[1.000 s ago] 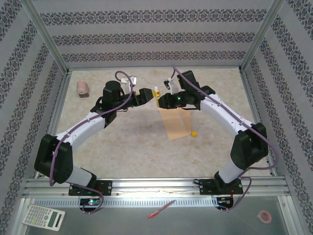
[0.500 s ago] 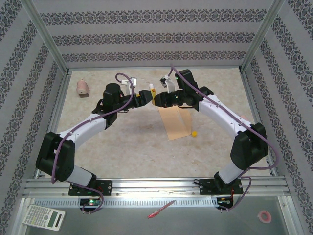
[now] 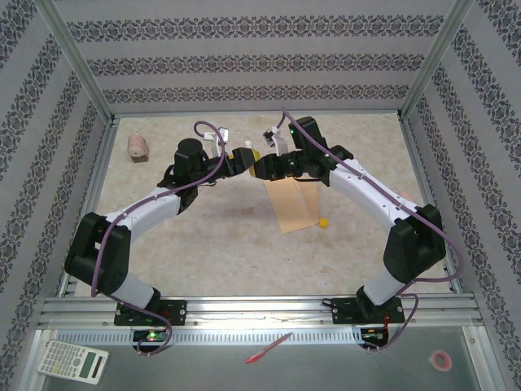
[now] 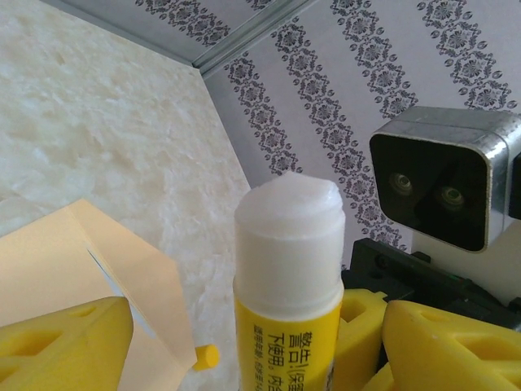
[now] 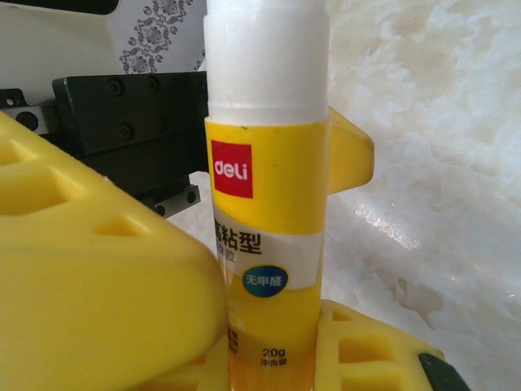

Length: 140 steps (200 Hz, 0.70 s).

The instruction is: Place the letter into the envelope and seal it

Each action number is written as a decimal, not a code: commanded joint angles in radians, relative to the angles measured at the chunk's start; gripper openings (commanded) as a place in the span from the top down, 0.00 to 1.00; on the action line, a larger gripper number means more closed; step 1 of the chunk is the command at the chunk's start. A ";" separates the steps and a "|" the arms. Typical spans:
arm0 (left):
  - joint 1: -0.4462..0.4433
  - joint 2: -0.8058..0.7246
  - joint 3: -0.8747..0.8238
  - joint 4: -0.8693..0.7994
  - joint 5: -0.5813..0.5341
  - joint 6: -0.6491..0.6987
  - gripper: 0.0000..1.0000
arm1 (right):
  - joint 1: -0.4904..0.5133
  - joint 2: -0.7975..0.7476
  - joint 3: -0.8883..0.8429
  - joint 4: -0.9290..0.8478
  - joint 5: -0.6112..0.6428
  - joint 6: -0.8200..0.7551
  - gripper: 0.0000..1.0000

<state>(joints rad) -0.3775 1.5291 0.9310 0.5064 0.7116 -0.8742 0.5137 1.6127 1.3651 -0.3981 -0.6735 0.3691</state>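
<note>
Between the right fingers stands an uncapped yellow plastic glue stick. They pinch it by its labelled barrel, and the white glue column rises upright above them. Our left fingers are spread, one yellow pad on each side of the same stick. On one side we see a clear gap between pad and barrel. On the other side we cannot tell whether the pad touches.

From above, the two sets of fingers meet tip to tip over the far middle of the pale mottled surface.

Below the right arm, the flat light-orange paper envelope lies on that surface, well under the raised stick and apart from it. In the left wrist view its flap is folded open and a thin pale sliver shows at the mouth. We cannot tell whether that sliver is the green-bordered letter.

A small round yellow cap sits on the surface just beside the envelope's near right corner, not touching it. Well apart, near the far left corner, rests a small pinkish rounded object.
</note>
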 commanded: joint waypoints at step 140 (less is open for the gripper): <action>0.010 0.016 -0.017 0.116 0.045 -0.052 0.56 | 0.019 0.028 0.005 -0.011 -0.081 -0.010 0.92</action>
<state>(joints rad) -0.3775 1.5402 0.9257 0.5625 0.7338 -0.9199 0.5201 1.6180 1.3651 -0.4000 -0.7097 0.3687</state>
